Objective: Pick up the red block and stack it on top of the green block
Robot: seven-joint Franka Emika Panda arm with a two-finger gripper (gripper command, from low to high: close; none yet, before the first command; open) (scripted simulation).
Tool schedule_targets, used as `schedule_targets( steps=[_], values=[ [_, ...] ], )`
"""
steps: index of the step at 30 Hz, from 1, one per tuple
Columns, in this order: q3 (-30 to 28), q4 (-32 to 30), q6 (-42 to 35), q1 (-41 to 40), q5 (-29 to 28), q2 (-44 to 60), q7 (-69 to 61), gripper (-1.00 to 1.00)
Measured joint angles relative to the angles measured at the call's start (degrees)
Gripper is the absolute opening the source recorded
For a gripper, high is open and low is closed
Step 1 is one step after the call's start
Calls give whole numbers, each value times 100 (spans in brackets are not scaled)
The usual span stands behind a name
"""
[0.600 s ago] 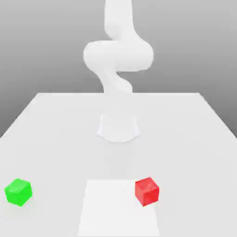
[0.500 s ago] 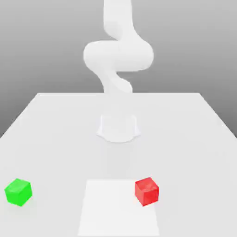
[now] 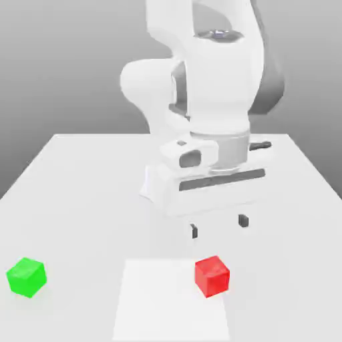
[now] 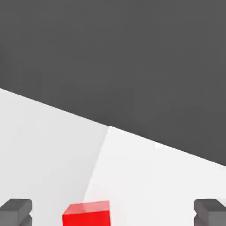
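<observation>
The red block (image 3: pixel 212 275) rests on the table near the front, on the right part of a lighter square patch (image 3: pixel 160 307). Far off at the exterior view's left sits the green block (image 3: pixel 27 276), alone on the table. My gripper (image 3: pixel 218 225) hangs open above and a little behind the red block, its two dark fingertips (image 3: pixel 194 231) wide apart with nothing between them. In the hand view the red block (image 4: pixel 86 213) lies between the two dark finger pads (image 4: pixel 16 211), nearer one of them than the other.
The white table (image 3: pixel 80 194) stretches wide around both blocks. The arm's base (image 3: pixel 157 187) stands at the middle back, with the bulky wrist and hand in front of it. In the hand view the table edge (image 4: pixel 57 110) runs against a dark background.
The hand and wrist have come into the exterior view, lowered to just behind and above the red block. Neither block has moved.
</observation>
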Motion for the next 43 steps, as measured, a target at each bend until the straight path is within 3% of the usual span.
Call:
schedule_targets(
  steps=[7,8,15,21,34,39,40,43],
  values=[
    [-44,-44,1151,63,-194,1449,33,0],
    [-59,-19,1307,77,-201,1631,40,-100],
    [-57,-14,1333,71,-224,1665,59,-100],
    [4,-173,396,35,-134,569,-7,-100],
    [-1589,1160,-764,-3144,171,773,-274,-100],
    [-1487,1340,-172,-3421,636,1557,-616,-100],
    [-1414,1351,-10,-3479,743,1740,-693,100],
    [-1414,1351,-11,-3479,743,1740,-693,100]
  ],
)
